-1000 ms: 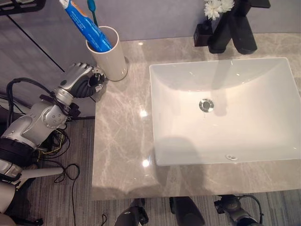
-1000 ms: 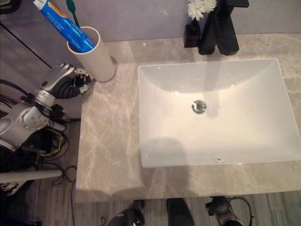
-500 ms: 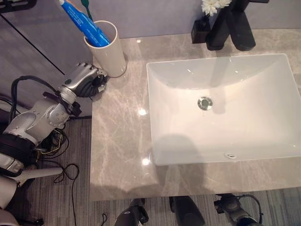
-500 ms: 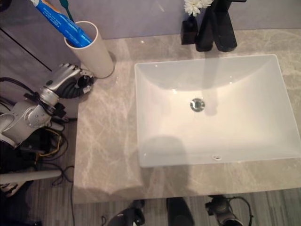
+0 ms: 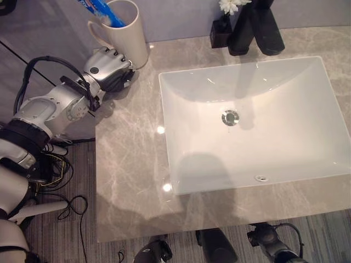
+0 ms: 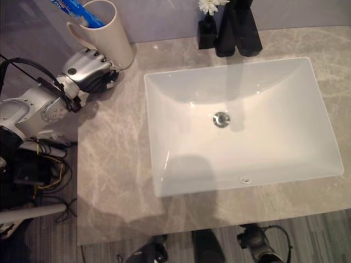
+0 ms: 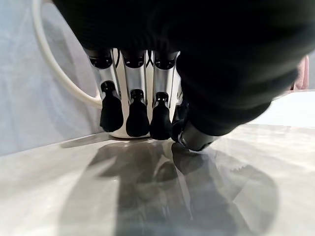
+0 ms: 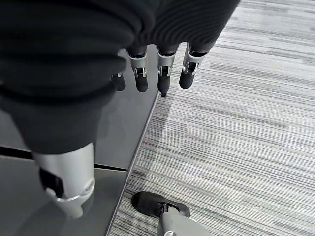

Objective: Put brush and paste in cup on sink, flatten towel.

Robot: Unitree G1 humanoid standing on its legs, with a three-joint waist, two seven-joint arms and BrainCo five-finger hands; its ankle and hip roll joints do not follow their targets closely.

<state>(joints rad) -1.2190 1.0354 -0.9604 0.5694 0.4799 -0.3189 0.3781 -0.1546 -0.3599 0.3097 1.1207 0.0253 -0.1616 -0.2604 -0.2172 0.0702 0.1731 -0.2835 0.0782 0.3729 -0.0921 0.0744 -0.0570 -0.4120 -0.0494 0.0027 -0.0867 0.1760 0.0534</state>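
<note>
A cream cup (image 5: 125, 34) with a handle stands at the counter's back left corner, and a blue paste tube (image 6: 81, 11) sticks up out of it. My left hand (image 5: 107, 70) hovers over the counter just in front of the cup's base. In the left wrist view its fingers (image 7: 138, 115) are curled down and the thumb is drawn in beside them. They hold nothing, and the cup's base (image 7: 123, 133) shows right behind the fingertips. My right hand (image 8: 158, 69) hangs low with relaxed fingers over grey striped floor.
A white rectangular sink (image 5: 323, 82) fills the right of the grey marble counter (image 5: 129, 164). A black faucet (image 5: 256, 30) and a small black vase with a white flower (image 5: 220, 30) stand behind it by the wall. A dark cabinet (image 8: 123, 123) is beside my right hand.
The whole picture has shifted, so the camera moved. My left hand has come from off the counter's left edge to over its corner, closer to the cup.
</note>
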